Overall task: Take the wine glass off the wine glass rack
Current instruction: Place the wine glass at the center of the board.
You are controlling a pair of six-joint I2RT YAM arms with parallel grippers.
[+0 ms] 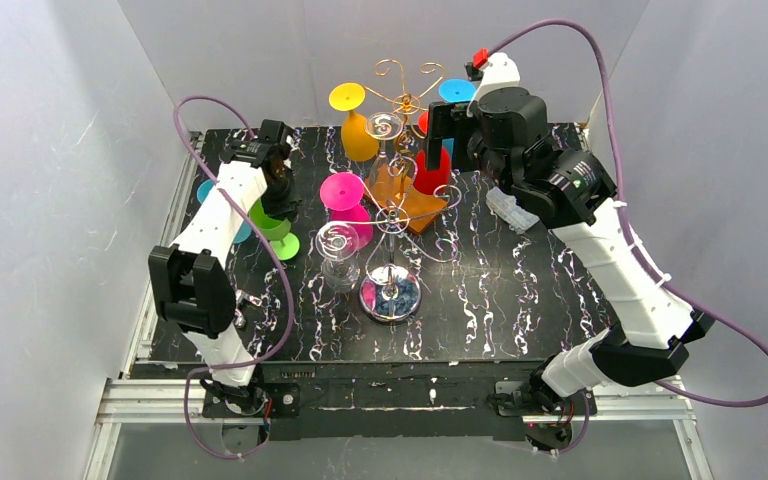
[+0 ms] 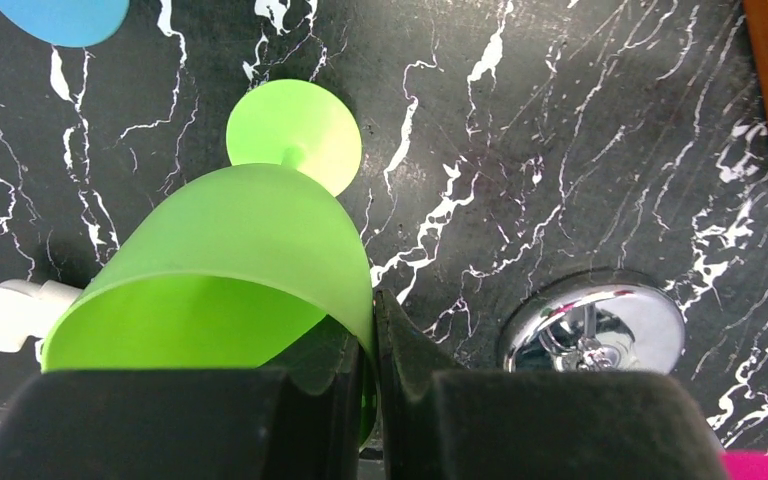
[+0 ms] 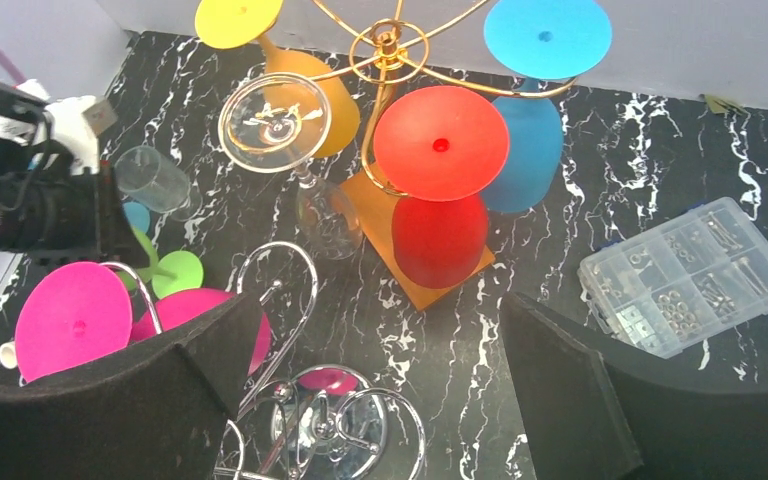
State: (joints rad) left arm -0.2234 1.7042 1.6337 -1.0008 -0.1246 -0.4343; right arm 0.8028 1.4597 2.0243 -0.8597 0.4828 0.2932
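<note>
— So, where's the glass?
— The green wine glass (image 2: 230,250) is off the wine glass rack (image 1: 390,292), mid-left in the overhead view, with its rim pinched in my closed left claw (image 2: 368,335).
— Risk?
— That rim pinch is thin, so it could tip on the desk (image 2: 560,150). My left wrist points steeply down, and my right claw (image 3: 380,330) hovers wide open.

The black marbled tabletop (image 1: 520,290) is overlooked from high behind; a round chrome base (image 2: 593,330) is shared by the close left wrist view and the high, slanted right one.
</note>
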